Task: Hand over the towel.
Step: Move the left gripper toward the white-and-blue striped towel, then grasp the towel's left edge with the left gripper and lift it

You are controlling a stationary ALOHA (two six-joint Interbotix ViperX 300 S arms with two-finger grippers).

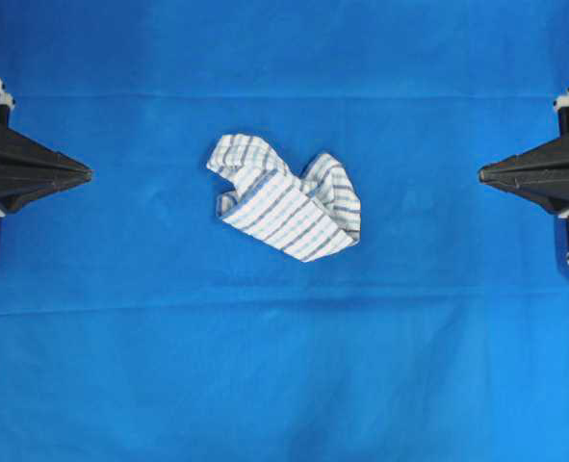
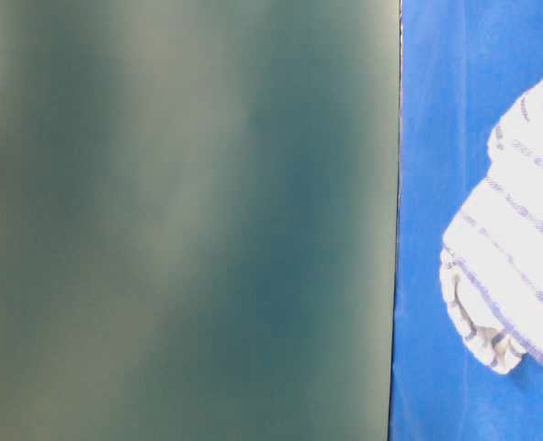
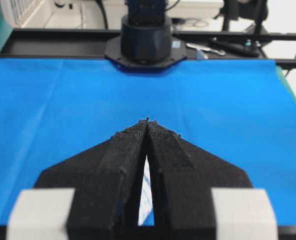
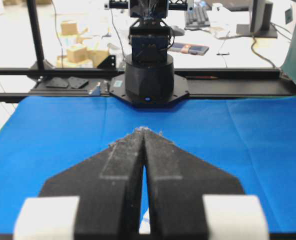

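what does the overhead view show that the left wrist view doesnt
Only overhead: the whole crumpled white towel with blue and grey stripes lying midway between both shut black grippers, left and right, touching neither.

Only left wrist: the opposite arm's round black base at the far table edge, and the towel as just a sliver between its own closed fingers.

Both: the large plain blue cloth covering the table.

1. One towel [image 1: 286, 196], midway between the two claws, touching neither.
2. One blue cloth [image 1: 284, 375], spread beneath both claws.
3. Two claws: left claw [image 1: 84, 174] and right claw [image 1: 485, 174], tips facing each other, each with jaws pressed together.
4. Two arm bases: one [image 3: 145, 42] beyond the left claw's tip, one [image 4: 149, 80] beyond the right's.
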